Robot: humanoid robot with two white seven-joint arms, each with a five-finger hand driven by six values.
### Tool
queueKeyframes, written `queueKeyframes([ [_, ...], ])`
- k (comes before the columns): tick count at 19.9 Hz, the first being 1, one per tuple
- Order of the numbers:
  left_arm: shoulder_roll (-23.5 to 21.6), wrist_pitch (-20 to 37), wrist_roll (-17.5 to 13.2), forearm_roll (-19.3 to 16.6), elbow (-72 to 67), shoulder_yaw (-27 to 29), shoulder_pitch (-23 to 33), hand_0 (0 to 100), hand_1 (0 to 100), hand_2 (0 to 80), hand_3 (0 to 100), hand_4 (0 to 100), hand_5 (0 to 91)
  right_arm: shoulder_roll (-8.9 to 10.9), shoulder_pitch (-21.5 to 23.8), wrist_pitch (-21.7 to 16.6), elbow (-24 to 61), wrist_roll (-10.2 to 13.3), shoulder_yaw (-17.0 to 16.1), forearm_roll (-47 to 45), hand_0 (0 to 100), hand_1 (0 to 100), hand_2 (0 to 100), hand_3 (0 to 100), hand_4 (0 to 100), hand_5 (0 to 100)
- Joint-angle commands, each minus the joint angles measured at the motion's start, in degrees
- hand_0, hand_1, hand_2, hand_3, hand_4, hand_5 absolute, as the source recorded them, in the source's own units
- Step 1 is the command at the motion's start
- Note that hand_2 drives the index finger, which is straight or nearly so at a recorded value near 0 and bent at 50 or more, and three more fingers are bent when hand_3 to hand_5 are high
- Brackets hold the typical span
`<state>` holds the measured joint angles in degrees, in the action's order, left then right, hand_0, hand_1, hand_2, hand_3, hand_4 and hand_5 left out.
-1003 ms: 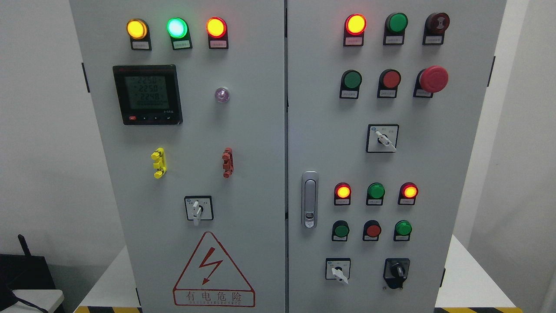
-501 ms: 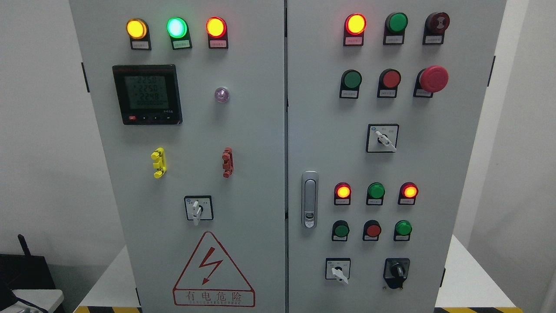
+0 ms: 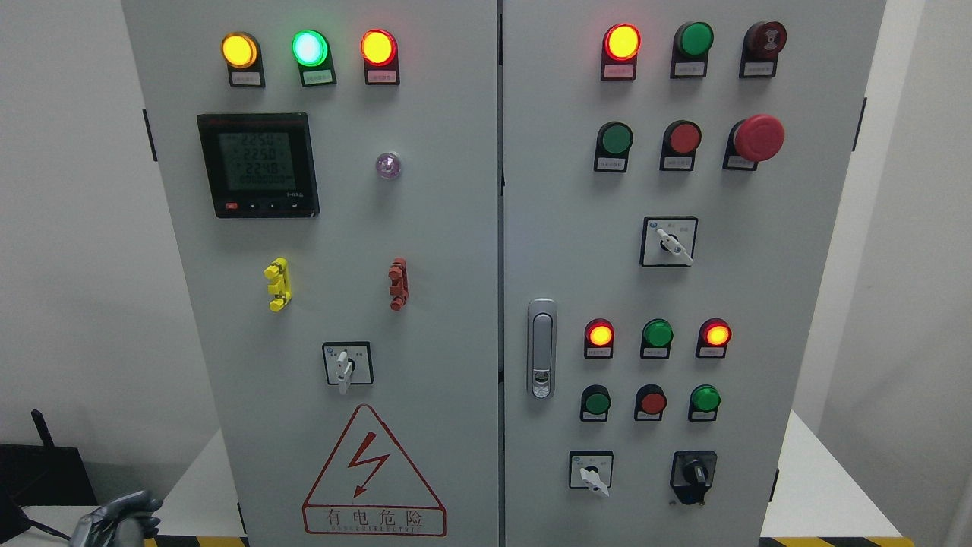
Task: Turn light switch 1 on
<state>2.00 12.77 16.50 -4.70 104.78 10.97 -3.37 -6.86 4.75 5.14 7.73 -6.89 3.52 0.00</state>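
Observation:
A grey electrical cabinet (image 3: 433, 228) with two doors fills the view. On its left door sit a small yellow switch (image 3: 277, 285) and a small red-brown switch (image 3: 397, 283), side by side at mid height. I cannot tell which one is numbered 1. The top of my left hand (image 3: 114, 520), grey, shows at the bottom left corner, well below and left of the yellow switch and touching nothing on the cabinet. My right hand is out of view.
Above the switches are a black meter (image 3: 257, 165) and three lit lamps (image 3: 308, 49). A rotary selector (image 3: 346, 365) sits below them. The right door carries a silver handle (image 3: 541, 348), several buttons and a red stop button (image 3: 758, 137). A black box (image 3: 45, 475) stands at the far left.
My left hand has risen into view at the bottom left corner; one second ago it did not show. The cabinet and its lamps look the same.

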Motion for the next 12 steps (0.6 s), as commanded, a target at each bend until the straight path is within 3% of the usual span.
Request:
queueKeyframes([
  [1,1.7,-4.2,4.1,-4.0,2.5,-13.8,-2.4,8,28,44.1,59,63,56.0,0.00,0.0,0.0,0.0,0.0,0.0,-1.1,12,39,0,0,0,0],
  [7,2.1,-10.6,6.4,-4.5,2.4,-17.0,-5.7,5,34,46.7,63,66,59.2,0.00,0.0,0.0,0.0,0.0,0.0,-1.0,12,39,0,0,0,0],
  [12,2.5,-14.3,8.4,-7.4,2.4,-17.7,-7.4,4,37,48.1,67,72,67.8,0.00,0.0,0.0,0.0,0.0,0.0,-1.0,12,39,0,0,0,0],
])
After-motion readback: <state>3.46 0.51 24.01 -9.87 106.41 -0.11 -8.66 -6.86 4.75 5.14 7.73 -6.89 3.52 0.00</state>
